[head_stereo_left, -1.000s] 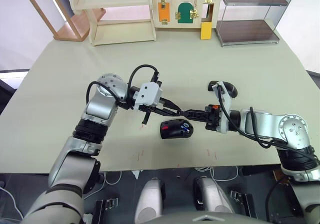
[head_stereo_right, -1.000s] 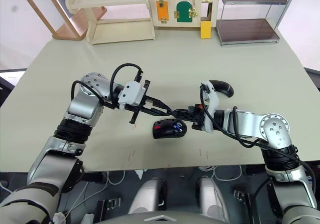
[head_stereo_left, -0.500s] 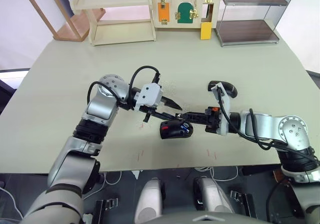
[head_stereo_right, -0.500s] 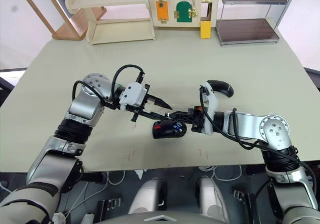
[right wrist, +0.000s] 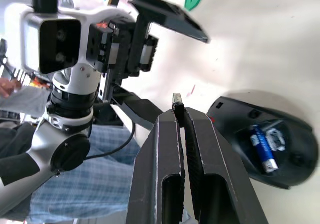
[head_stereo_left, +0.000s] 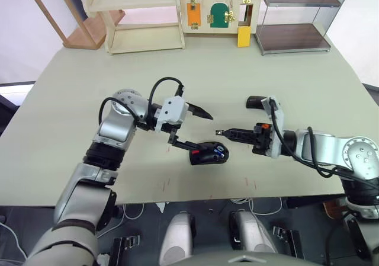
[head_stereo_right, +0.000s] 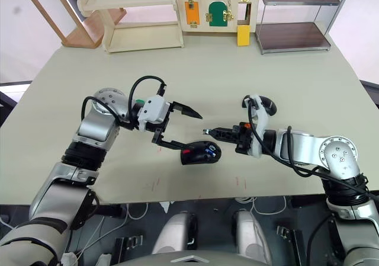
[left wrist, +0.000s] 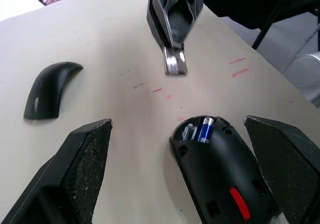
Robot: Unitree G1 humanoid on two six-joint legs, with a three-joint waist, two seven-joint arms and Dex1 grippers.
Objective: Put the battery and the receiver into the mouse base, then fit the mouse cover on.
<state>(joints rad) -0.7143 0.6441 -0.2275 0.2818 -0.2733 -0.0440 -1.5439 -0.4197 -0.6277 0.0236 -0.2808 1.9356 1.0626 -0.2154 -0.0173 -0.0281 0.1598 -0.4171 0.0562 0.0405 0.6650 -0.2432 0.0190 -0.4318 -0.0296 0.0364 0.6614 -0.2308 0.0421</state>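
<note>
Left eye view is showing the mouse base (head_stereo_left: 209, 153) lying on the pale tabletop (head_stereo_left: 284, 76), near its front edge and between the two arms. Its inner side is facing up, with a red part showing, and the battery (left wrist: 205, 129) is sitting in its slot beside a small silvery piece.

Coming in from the left, the left tool (head_stereo_left: 197, 128) is hanging wide open and gripping nothing. One finger is pointing out above the tabletop, while the other is reaching down to the near end of the mouse base; whether it is touching cannot be told.

Reaching in from the right, the right tool (head_stereo_left: 222, 133) is pinching its fingers together on the receiver (right wrist: 177, 100), a small metal plug sticking out past the fingertips. It is hovering just beside the mouse base, apart from it, pointing toward the left tool.

Behind the right wrist, the mouse cover (left wrist: 49, 89) is resting on the tabletop, arched side up, well apart from the mouse base.

Along the far edge of the tabletop, wooden shelves (head_stereo_left: 139, 17), a latch board (head_stereo_left: 219, 11) and a wire rack (head_stereo_left: 296, 17) are standing.
</note>
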